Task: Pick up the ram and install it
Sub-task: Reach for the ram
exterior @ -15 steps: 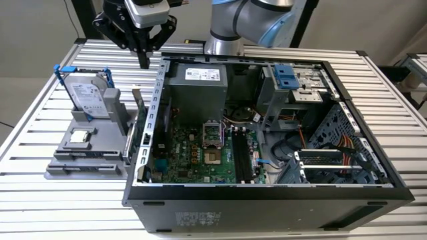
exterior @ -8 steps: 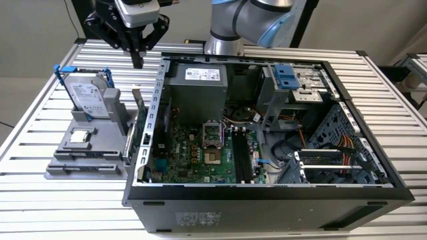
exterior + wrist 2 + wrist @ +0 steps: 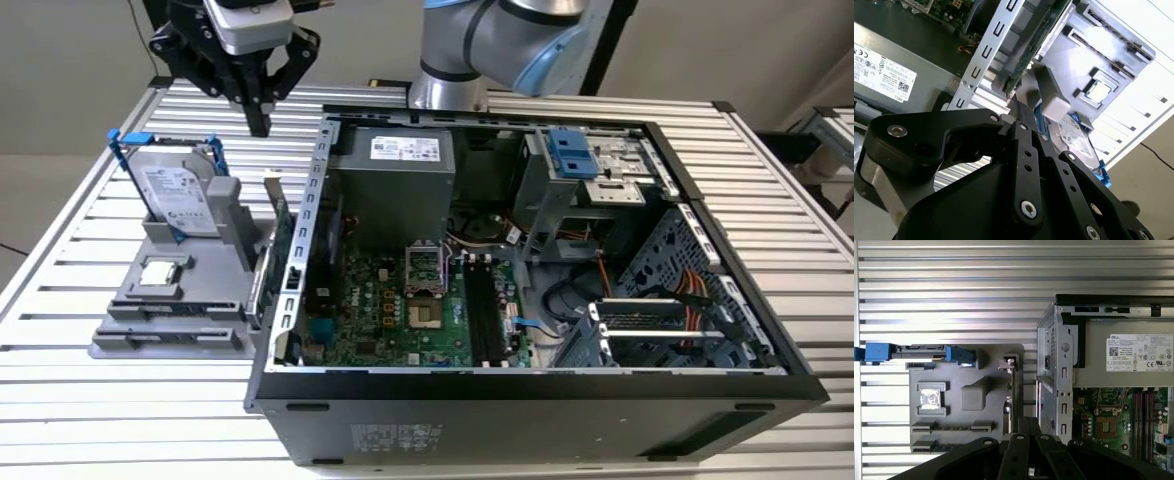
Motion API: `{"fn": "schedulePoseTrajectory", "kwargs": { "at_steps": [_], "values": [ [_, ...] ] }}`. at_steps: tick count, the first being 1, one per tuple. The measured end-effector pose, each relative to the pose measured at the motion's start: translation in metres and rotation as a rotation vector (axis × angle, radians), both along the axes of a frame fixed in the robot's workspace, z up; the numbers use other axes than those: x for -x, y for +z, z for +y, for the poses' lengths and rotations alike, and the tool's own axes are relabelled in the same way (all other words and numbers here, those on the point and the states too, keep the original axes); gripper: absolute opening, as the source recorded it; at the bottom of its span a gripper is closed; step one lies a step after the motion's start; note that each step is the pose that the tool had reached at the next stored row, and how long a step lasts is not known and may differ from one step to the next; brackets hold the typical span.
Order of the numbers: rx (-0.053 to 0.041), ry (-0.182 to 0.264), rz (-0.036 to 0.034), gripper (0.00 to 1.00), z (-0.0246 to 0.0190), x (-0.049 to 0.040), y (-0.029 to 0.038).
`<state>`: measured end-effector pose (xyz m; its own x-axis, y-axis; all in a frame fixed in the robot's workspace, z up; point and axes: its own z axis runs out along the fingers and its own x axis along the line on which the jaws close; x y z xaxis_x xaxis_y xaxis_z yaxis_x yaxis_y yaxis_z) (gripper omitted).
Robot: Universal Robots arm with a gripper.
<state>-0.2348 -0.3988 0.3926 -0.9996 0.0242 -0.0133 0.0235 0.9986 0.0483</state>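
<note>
The ram [image 3: 280,215] is a thin green stick standing on edge in a slot at the front of the grey parts holder [image 3: 147,335]. In the first wrist view the ram [image 3: 1010,395] appears edge-on, and in the second wrist view a card's green board [image 3: 1036,40] runs away from the fingers. My gripper [image 3: 256,122] hangs above the table behind the holder, fingers pointing down and shut with nothing between them. It is above and behind the ram, not touching it. In both wrist views the fingertips [image 3: 1028,424] [image 3: 1026,120] sit close together.
An open computer case [image 3: 287,400] lies on the slatted table, showing the motherboard with dark memory slots [image 3: 481,315] and a power supply [image 3: 394,185]. The holder also carries a silver hard drive in a blue frame [image 3: 174,190] and a small square chip [image 3: 160,272].
</note>
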Motion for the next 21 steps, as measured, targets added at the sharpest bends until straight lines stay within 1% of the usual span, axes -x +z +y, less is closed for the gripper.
{"fn": "schedulePoseTrajectory", "kwargs": {
  "at_steps": [21],
  "values": [
    [0.0000,0.001,0.0002,0.00,0.0000,0.0408,0.0000]
  ]
}}
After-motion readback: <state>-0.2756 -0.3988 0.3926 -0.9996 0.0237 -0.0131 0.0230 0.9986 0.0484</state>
